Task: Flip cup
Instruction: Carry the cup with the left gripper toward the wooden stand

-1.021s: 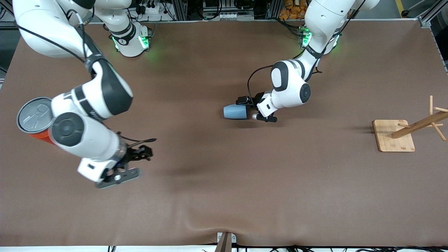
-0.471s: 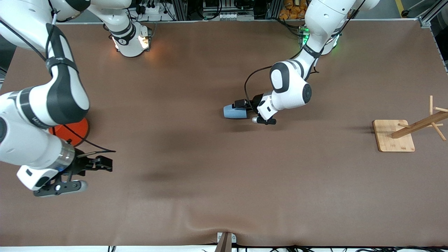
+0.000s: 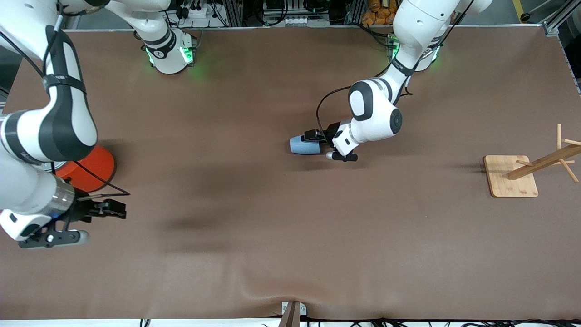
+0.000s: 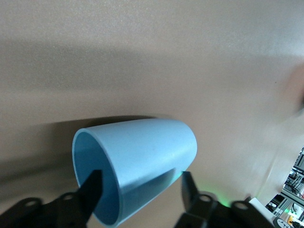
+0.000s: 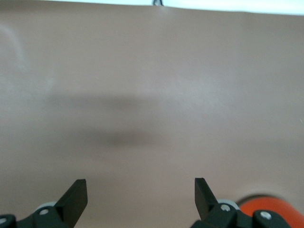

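Since a second ago the right arm has swung off toward its end of the table. At mid-table, the cup point(image 3: 305, 145) lies on its side, long axis level, mouth facing the left gripper point(image 4: 140, 190). One finger point(image 4: 90, 190) sits inside the rim, one outside, not visibly pinching. Over bare cloth beside the orange can point(image 3: 91, 168), the right gripper point(image 5: 140, 194) is still moving, wide open.
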{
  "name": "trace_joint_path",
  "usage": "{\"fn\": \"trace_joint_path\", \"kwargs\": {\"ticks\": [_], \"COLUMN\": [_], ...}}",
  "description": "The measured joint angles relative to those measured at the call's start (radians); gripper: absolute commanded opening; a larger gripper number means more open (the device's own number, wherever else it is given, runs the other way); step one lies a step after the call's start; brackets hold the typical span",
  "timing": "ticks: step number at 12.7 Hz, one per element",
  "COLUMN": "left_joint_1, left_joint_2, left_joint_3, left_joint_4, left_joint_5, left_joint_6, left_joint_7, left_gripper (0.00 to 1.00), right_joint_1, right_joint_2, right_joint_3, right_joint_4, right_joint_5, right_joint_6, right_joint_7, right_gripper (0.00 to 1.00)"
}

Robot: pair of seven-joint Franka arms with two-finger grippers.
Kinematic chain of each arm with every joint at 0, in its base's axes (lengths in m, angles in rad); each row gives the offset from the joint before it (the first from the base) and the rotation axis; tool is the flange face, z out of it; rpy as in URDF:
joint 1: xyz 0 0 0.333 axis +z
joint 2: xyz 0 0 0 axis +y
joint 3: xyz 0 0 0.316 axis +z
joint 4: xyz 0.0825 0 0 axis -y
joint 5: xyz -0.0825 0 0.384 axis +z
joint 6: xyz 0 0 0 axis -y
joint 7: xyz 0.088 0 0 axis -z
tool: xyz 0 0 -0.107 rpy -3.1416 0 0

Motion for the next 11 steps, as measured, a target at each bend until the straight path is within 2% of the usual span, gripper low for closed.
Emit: {"fn": "trace_joint_path", "kwargs": {"ticks": [1,2,3,4,8,11], "left_joint_1": [0.000,0.000,0.000,0.001,0.006,0.007], "left_joint_2": [0.000,-0.001,-0.001,-0.002,-0.019,-0.027], "left_joint_3": [0.000,0.000,-0.001,0.000,0.021,0.054], "left_joint_4": [0.002,0.009,0.017,0.024,0.053,0.056], "left_joint_5": [-0.001,-0.003,-0.004,-0.005,-0.001,0.079], "left_joint_6": [0.000,0.000,0.000,0.000,0.005,0.014], "left_joint_7": [0.000,0.000,0.000,0.000,0.003,0.004], "left_gripper": [0.23,0.17,0.06,0.00,0.00,0.00], "right_joint_1": [0.001,0.001,0.002,0.003,0.005,0.009], "right_joint_2": [-0.034,-0.067,-0.099,-0.131,-0.282,-0.378], "right_joint_3": [-0.024,-0.042,-0.057,-0.071,-0.101,-0.114], "right_joint_4": [-0.047,-0.092,-0.133,-0.173,-0.305,-0.353], "right_joint_5": [0.005,0.007,0.008,0.009,0.013,0.015], "right_joint_6": [0.006,0.007,0.005,0.004,-0.023,-0.081], "right_joint_7": [0.000,0.000,0.000,0.000,0.042,0.101], "right_gripper": [1.00,1.00,1.00,1.00,1.00,1.00]}}
